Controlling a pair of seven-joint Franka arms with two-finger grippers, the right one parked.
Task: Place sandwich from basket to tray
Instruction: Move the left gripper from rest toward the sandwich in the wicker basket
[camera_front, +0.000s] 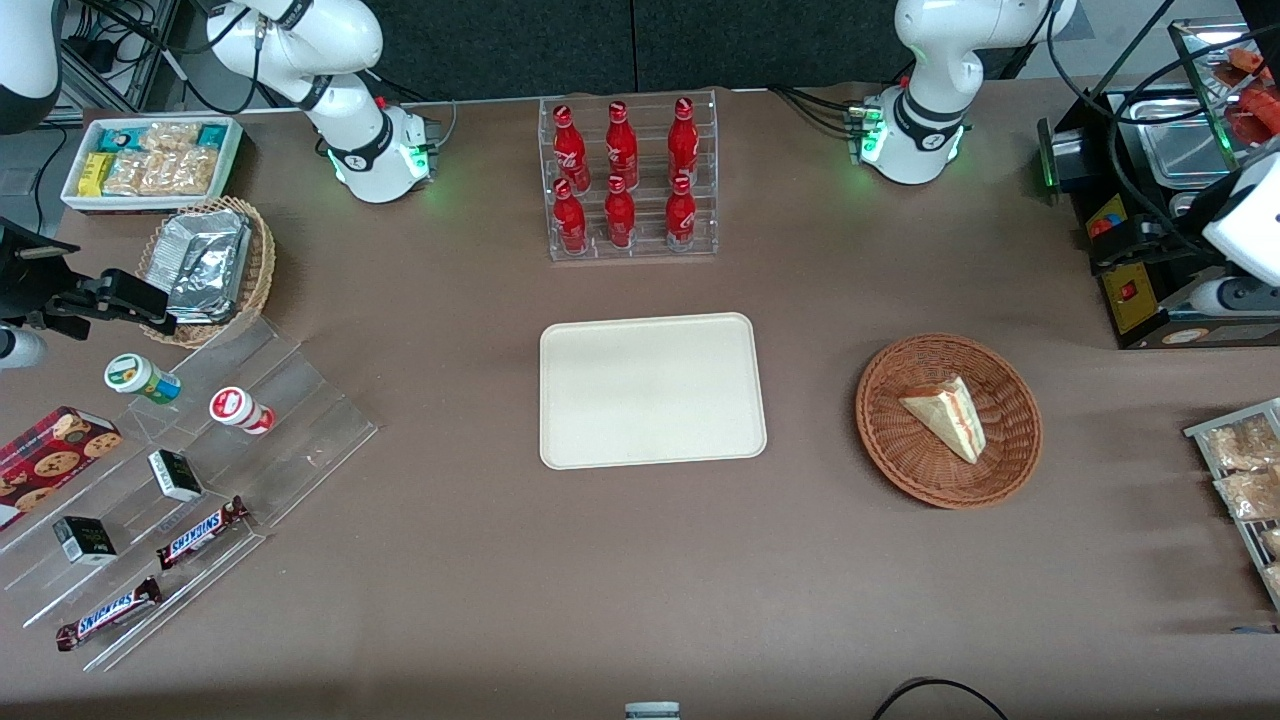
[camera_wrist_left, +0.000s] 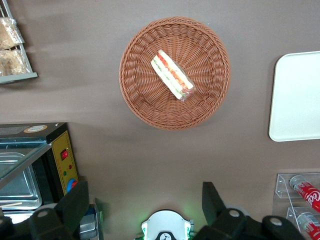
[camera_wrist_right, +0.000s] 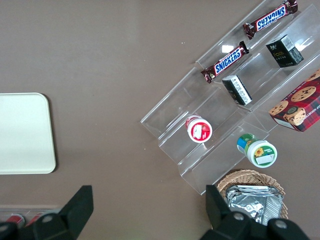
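Front view shows us the sandwich (camera_front: 945, 417) lying on its side in the basket (camera_front: 890, 440), beside the bare tray (camera_front: 652, 390) on the tabletop (camera_front: 640, 580), so we judge the pick not yet begun. Our claw (camera_wrist_left: 142, 207) hangs high by the oven, fingers (camera_wrist_left: 74, 202) spread wide, holding and touching nothing.
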